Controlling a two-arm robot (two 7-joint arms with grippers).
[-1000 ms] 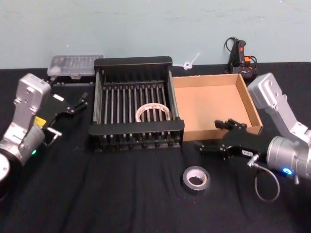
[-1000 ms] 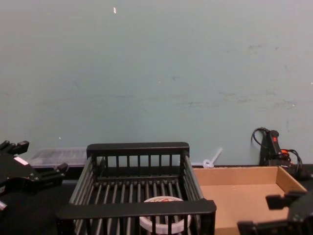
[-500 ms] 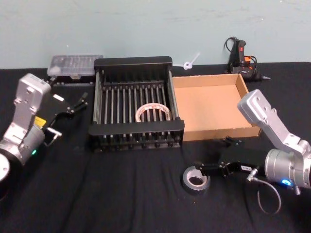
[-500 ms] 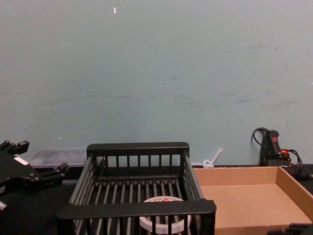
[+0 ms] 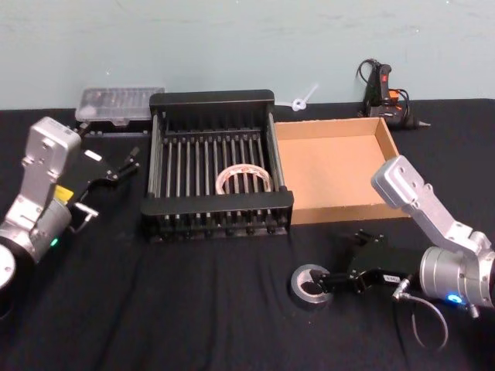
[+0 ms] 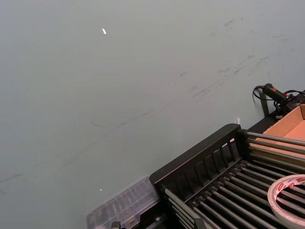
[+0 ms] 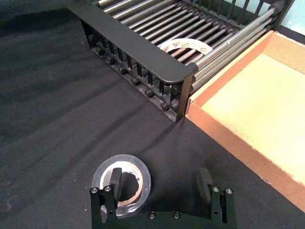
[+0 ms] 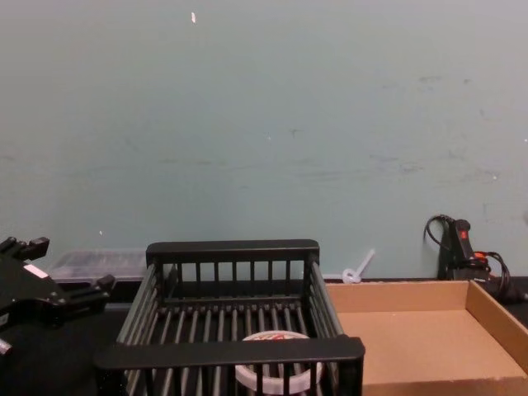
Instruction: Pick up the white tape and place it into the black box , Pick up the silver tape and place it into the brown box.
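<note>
On the black worktop (image 5: 193, 309), our right claw (image 7: 159, 183) sits low over the silver tape (image 7: 121, 182), its fingers (image 7: 116, 180) spread apart: one dips into the roll's pale core, the other hovers over the cloth beside it, nothing yet clamped. The roll lies in front of the brown box (image 5: 338, 166). The white tape (image 5: 244, 179) rests flat on the bars of the black box (image 5: 213, 99), which stands just beside the cardboard tray. Our left claw (image 5: 124, 166) hangs open near the crate's left side.
</note>
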